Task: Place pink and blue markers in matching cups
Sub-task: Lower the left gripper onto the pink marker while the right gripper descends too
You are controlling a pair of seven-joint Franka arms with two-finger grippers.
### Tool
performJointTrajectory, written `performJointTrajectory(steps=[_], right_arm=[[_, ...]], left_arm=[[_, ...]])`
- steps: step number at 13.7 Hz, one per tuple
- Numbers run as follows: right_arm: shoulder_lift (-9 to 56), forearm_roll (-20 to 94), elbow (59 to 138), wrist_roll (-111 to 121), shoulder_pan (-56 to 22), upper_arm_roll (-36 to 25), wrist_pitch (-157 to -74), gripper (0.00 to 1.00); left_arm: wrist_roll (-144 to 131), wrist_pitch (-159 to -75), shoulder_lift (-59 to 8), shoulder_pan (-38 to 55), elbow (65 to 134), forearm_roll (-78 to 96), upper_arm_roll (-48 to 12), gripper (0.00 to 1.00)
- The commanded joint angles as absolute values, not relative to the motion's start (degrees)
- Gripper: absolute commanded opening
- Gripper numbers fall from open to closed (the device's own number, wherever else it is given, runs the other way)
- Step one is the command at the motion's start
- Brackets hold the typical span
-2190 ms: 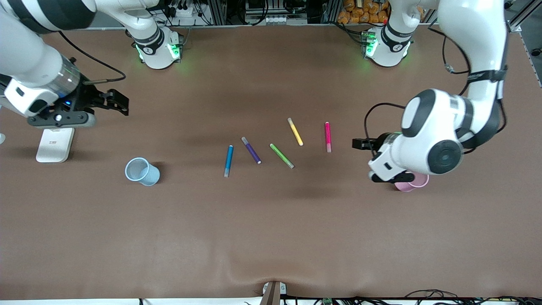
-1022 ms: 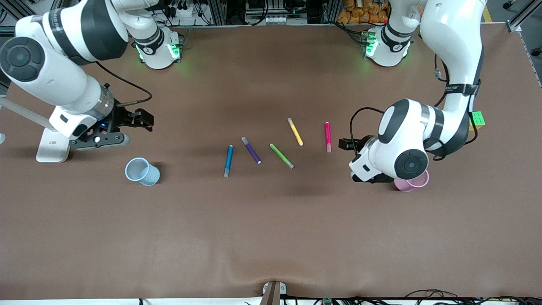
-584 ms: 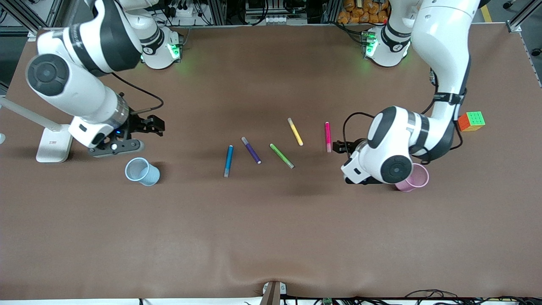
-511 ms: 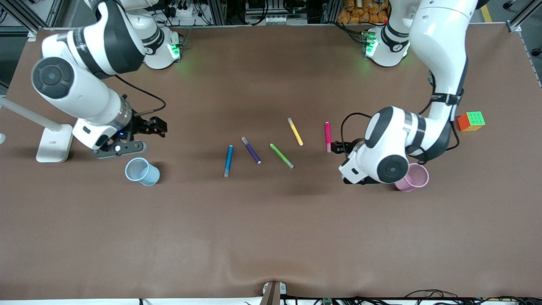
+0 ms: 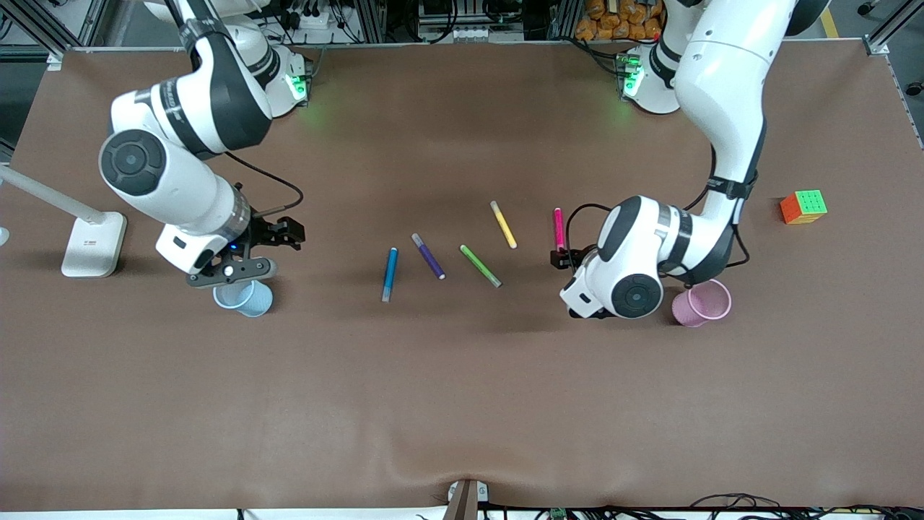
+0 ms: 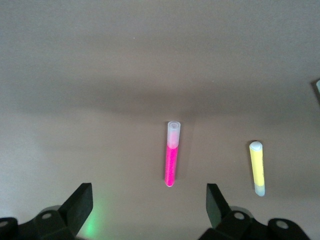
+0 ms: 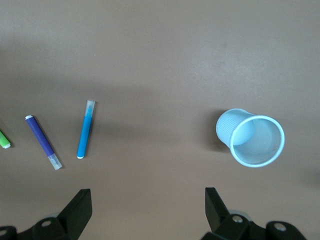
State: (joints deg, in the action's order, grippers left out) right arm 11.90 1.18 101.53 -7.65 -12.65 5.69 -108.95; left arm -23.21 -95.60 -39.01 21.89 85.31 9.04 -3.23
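Pink marker lies flat, long axis running near-to-far, grey cap nearer the front camera; the left gripper, fingers spread, hovers over it. Blue marker lies likewise, slightly slanted. The right gripper, spread, hovers above the blue cup. The pink cup stands toward the left arm's end.

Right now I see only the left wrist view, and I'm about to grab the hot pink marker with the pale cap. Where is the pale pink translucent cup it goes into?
Observer: The pale pink translucent cup stands upright, nearer to the front camera than the hot pink marker, toward the left arm's end of the table.
Operator: Could the right arm get in my way?
Observer: I doubt it. The right gripper hangs open by the pale blue translucent cup.
Operator: Any marker hidden from me?
Observer: A slim bright blue marker lies on the table toward the right arm's end.
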Motion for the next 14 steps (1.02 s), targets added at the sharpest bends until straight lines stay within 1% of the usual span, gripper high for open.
performJointTrajectory(steps=[1, 2, 4, 7, 9, 11, 12, 14], right_arm=[[13.44, 1.05, 101.16, -7.82, -13.89, 5.62, -110.74, 1.00], [13.71, 1.14, 101.25, -7.91, -13.89, 5.62, -111.00, 1.00], [14.41, 1.75, 101.16, -7.91, -13.97, 5.63, -111.62, 1.00], [15.73, 8.07, 101.25, -7.91, -13.62, 5.54, -113.11, 1.00], [16.69, 8.44, 101.16, -8.35, -13.71, 5.54, -114.25, 1.00], [17.75, 9.57, 101.25, -8.53, -13.97, 5.54, -115.57, 1.00], [18.28, 10.19, 101.16, -8.53, -14.15, 5.54, -116.01, 1.00], [19.07, 10.20, 101.16, -8.53, -14.41, 5.54, -116.89, 1.00]], left_arm=[[-24.43, -97.37, -39.99, 22.67, 86.39, 7.82, -3.08, 1.00], [-24.43, -98.34, -40.08, 22.94, 87.61, 7.82, -3.08, 0.99], [-24.43, -100.27, -40.08, 23.03, 89.38, 7.91, -3.08, 0.94], [-24.43, -101.68, -39.38, 23.46, 92.36, 8.09, -3.16, 0.83], [-26.00, -103.96, -37.89, 24.08, 95.70, 8.17, -3.16, 0.83], [-28.12, -110.10, -36.04, 24.52, 100.17, 8.78, -3.43, 0.83], [-28.39, -111.43, -35.95, 24.61, 101.24, 8.79, -3.95, 0.82], [-28.48, -111.53, -35.95, 24.70, 101.77, 8.79, -4.04, 0.73]])
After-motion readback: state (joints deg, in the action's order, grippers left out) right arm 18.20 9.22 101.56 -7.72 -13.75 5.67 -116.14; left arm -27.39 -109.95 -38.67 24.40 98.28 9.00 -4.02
